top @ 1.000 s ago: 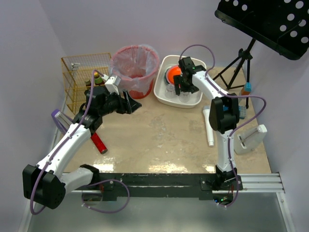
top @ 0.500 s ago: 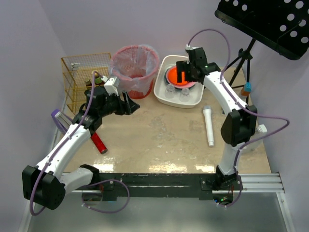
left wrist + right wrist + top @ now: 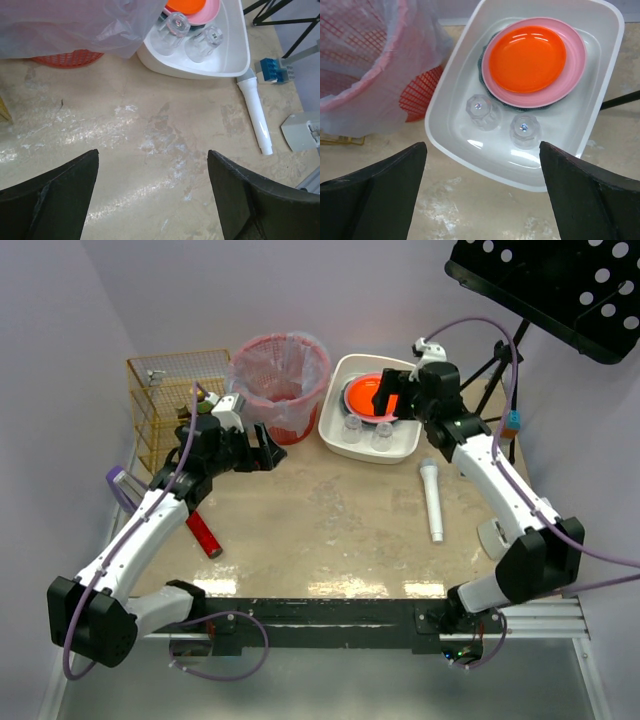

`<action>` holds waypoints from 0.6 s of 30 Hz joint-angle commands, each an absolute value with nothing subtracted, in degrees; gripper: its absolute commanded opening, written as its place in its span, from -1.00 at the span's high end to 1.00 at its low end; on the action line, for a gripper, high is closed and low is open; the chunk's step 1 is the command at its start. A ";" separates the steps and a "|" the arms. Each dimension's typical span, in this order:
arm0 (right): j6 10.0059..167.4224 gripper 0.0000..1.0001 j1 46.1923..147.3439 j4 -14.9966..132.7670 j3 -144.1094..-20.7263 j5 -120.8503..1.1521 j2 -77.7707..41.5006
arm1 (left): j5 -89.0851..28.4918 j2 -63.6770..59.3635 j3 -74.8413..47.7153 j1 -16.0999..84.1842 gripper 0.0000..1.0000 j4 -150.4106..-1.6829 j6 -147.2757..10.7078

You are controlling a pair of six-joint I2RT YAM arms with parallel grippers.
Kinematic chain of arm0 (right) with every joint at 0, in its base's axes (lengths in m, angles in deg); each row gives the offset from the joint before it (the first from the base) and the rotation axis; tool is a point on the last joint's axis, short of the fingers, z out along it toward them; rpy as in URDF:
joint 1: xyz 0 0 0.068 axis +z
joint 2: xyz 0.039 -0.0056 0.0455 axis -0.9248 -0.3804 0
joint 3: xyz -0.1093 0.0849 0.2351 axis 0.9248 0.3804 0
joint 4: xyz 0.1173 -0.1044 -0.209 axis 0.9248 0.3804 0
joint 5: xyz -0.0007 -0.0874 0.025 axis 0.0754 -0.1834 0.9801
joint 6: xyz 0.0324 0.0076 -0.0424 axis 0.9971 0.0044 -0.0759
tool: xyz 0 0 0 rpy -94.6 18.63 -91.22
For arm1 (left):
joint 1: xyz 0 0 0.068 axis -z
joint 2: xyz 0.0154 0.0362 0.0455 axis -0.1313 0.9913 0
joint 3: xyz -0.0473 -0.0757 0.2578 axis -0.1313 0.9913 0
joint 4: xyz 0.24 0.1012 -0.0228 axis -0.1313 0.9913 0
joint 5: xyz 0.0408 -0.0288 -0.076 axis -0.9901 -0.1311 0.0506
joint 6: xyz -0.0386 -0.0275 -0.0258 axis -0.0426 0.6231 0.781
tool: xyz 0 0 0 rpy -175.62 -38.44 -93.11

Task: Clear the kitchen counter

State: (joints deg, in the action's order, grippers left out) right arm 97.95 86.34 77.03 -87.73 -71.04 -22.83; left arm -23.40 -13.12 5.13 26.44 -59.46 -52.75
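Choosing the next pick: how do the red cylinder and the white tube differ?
The red cylinder is short and stubby; the white tube is longer and slimmer. The red cylinder lies slanted on the left side; the white tube lies nearly straight on the right, near the white tub. Both lie flat on the kitchen counter, ungripped.

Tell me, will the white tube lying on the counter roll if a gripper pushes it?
Probably yes: the white tube is round and lies flat on the kitchen counter, so a sideways push may roll it. Its wider grey end could make it curve. It looks rigid and smooth, perhaps slippery to pinch.
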 commanded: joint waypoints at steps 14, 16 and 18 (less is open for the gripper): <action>103.26 -0.97 87.50 51.79 -68.57 -61.17 -6.58 | -29.24 -13.49 3.85 26.44 -1.00 -61.20 -54.02; 103.52 -0.97 87.50 51.61 -67.87 -59.94 -6.49 | -29.68 -14.19 4.02 26.44 -1.00 -61.46 -54.02; 106.59 -0.97 87.50 52.83 -67.69 -60.02 -6.84 | -30.56 -14.98 4.29 26.44 -1.00 -61.81 -54.02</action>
